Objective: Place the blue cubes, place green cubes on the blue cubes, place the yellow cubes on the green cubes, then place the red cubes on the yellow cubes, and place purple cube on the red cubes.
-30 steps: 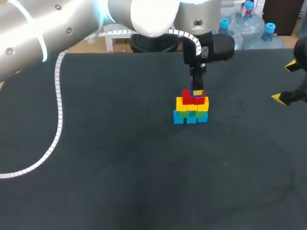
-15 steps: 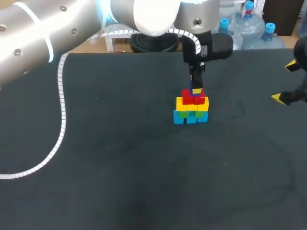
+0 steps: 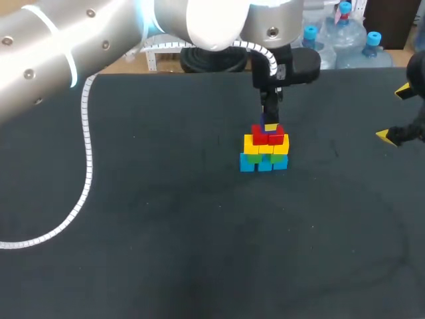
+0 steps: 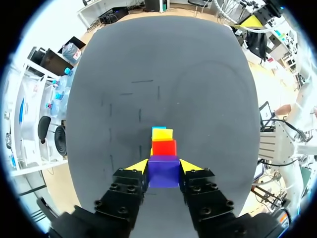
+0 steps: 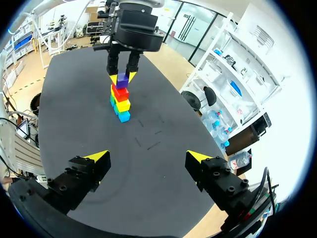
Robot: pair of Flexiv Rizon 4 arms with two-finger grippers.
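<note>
A small pyramid of cubes stands mid-table: blue cubes (image 3: 263,164) at the base, green cubes (image 3: 254,158) on them, then yellow cubes (image 3: 265,145) and red cubes (image 3: 267,135). My left gripper (image 3: 270,123) hangs straight above the pile, shut on the purple cube (image 4: 163,171), which sits right at the top of the red cubes (image 4: 164,147). Whether it rests on them I cannot tell. From the right wrist view the purple cube (image 5: 122,82) shows between the left fingers. My right gripper (image 5: 148,158) stands open and empty at the table's right edge (image 3: 396,113).
The left arm's white coiled cable (image 3: 85,166) trails over the left part of the black table (image 3: 166,232). Apart from the pile, the black surface carries nothing else.
The left arm's upper links and cable have shifted slightly. The gripper with the purple cube stays at the top of the pile. The right arm has not moved.
</note>
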